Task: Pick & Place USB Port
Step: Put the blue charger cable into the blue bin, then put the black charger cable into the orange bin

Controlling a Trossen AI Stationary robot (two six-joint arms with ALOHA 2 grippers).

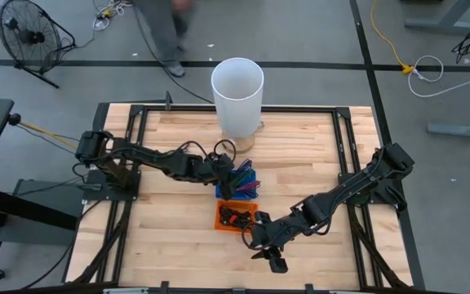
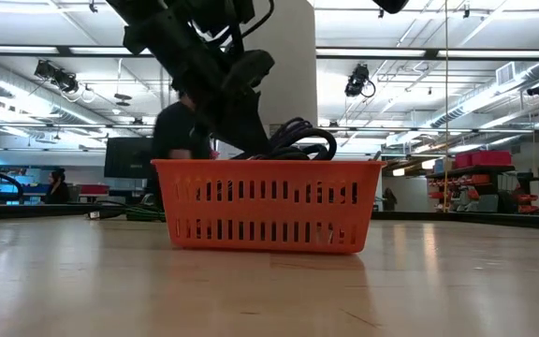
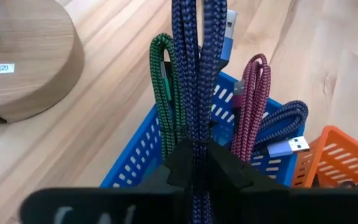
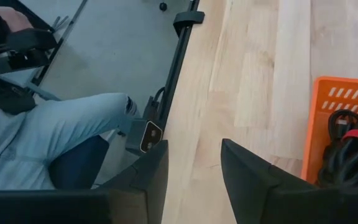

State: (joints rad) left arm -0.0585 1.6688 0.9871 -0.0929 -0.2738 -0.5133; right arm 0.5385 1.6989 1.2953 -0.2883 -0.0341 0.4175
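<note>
The blue basket (image 1: pixel 241 184) (image 3: pixel 143 148) holds braided USB cables: a green one (image 3: pixel 163 81), a magenta one (image 3: pixel 253 99) and a purple one with a silver plug (image 3: pixel 289 144). My left gripper (image 1: pixel 227 175) (image 3: pixel 194 158) is over this basket, shut on a dark blue braided cable (image 3: pixel 194 62). The orange basket (image 1: pixel 235 217) (image 2: pixel 265 206) (image 4: pixel 347 99) sits just nearer and holds black cables (image 2: pixel 298 140) (image 4: pixel 353 152). My right gripper (image 1: pixel 274 260) (image 4: pixel 194 149) hangs open near the table's near edge, right of the orange basket, with nothing between its fingers. My left gripper pinches the dark blue cable's folded bundle (image 3: pixel 194 134) between its two fingers, several strands side by side. The strands run along the fingers and on past their tips over the blue basket, running past a light blue plug (image 3: pixel 229 25) and out of my wrist view. Whether the cable hangs clear of the basket does not show.
A tall white cylinder (image 1: pixel 237 90) on a round wooden base (image 3: pixel 17 62) stands behind the blue basket, close to my left arm. A person's leg in jeans (image 4: pixel 48 137) is beside the table's near edge. Bare wood lies left and right of the baskets.
</note>
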